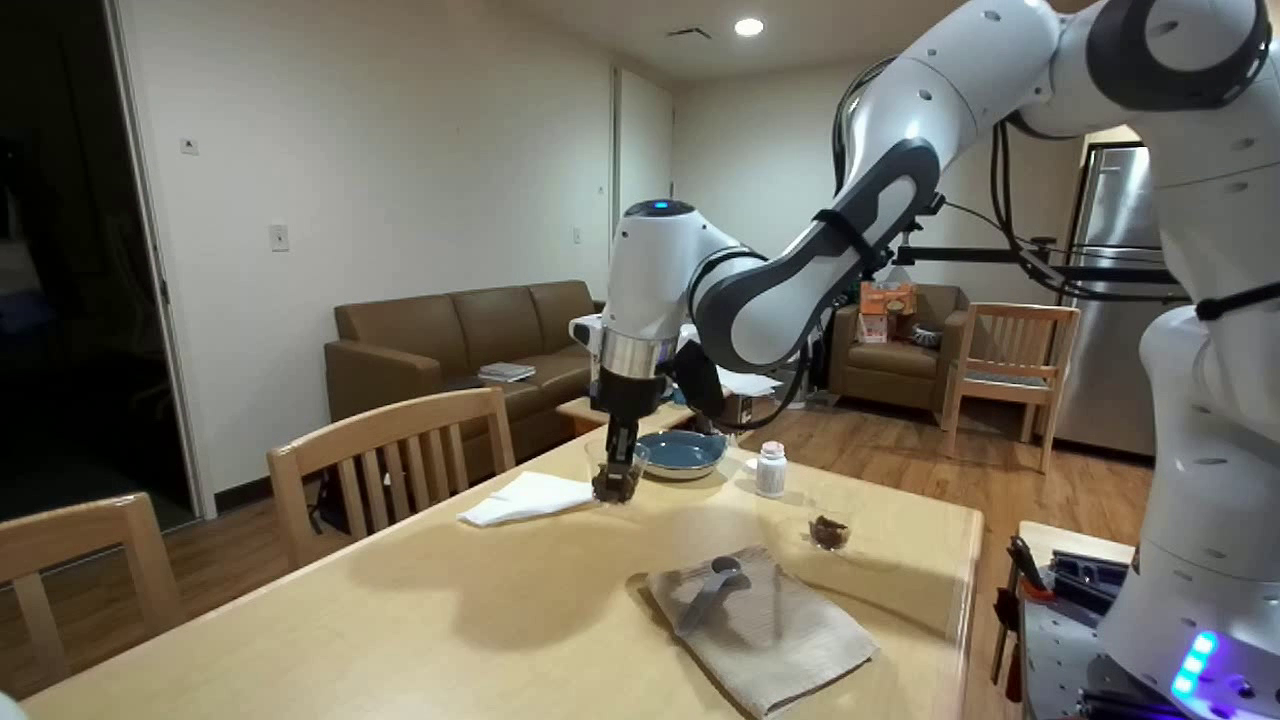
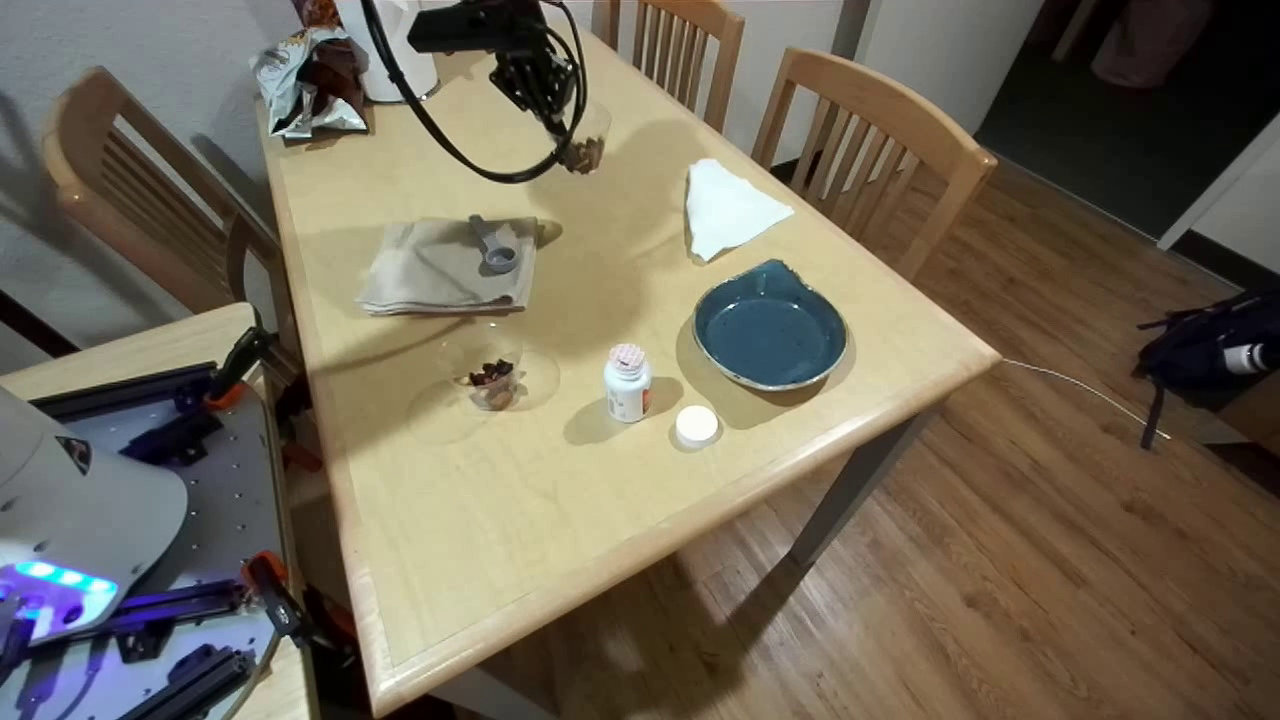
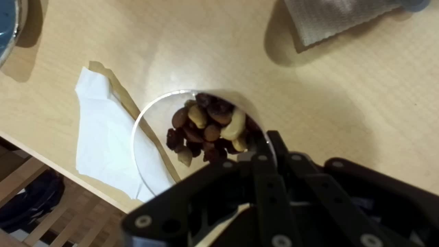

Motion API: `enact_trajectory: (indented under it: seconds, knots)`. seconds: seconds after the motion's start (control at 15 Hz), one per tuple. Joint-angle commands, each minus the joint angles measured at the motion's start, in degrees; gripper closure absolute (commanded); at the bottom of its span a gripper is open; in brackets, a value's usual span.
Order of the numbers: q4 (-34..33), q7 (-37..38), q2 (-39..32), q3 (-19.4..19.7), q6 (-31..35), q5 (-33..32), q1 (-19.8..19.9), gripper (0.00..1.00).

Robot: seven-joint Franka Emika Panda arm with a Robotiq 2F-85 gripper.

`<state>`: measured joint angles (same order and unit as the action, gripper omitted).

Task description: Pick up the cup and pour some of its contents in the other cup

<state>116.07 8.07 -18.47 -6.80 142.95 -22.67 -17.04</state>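
Claw (image 3: 268,145) pinching the cup (image 3: 154,108) by its wall; rim seems to run between the fingers (image 3: 280,147), one inside, one outside. Likely gripped so to leave the mouth free for tipping. Cup held above the table (image 2: 480,540), looks near upright, exact tilt unclear. In the wrist view it overlaps the napkin (image 3: 99,137), which lies by the edge along the chairs (image 2: 890,105). Pour not begun, I judge; carry to the other cup (image 2: 480,350) needed first.

Other cup stands near the edge by the robot (image 2: 90,505), well apart from the held one, presumably within easy reach as receiver. Spoon (image 2: 490,241) lies on the folded cloth (image 2: 420,270), same side, likely parked there for another job.

Contents. Cup: pale cashews (image 3: 236,124), brown nuts (image 3: 180,117), dark fruit (image 3: 174,140), gathered low. Other cup: small dark heap (image 2: 491,373) at the bottom, kinds too small to tell. Bottle (image 2: 626,392): white, upright, between other cup and bowl (image 2: 770,332); contents hidden; cap (image 2: 697,427) lies just beside it, perhaps its own. Bowl: blue inside, toward the corner where end edge meets chair edge.
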Motion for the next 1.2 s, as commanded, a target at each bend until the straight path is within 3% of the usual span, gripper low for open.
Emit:
enact_trajectory:
  seconds: [0.0,0.2,0.27,0.6,0.73,1.13]
  knots:
    - [-3.3,1.5,-1.0,1.3,-6.3,-3.2,-1.7,0.95]
    - [-4.8,0.1,-1.4,0.4,-10.0,-1.7,-1.5,0.95]
    - [-2.9,0.2,-0.6,0.3,-7.5,-1.7,-1.0,0.95]
    - [-1.6,2.7,-1.3,0.9,-9.6,-4.2,-2.5,0.95]
    - [-3.8,0.5,-3.9,0.4,-11.0,-1.4,-1.4,0.95]
    - [-3.2,-1.8,-8.4,-0.4,-1.8,3.9,0.6,0.95]
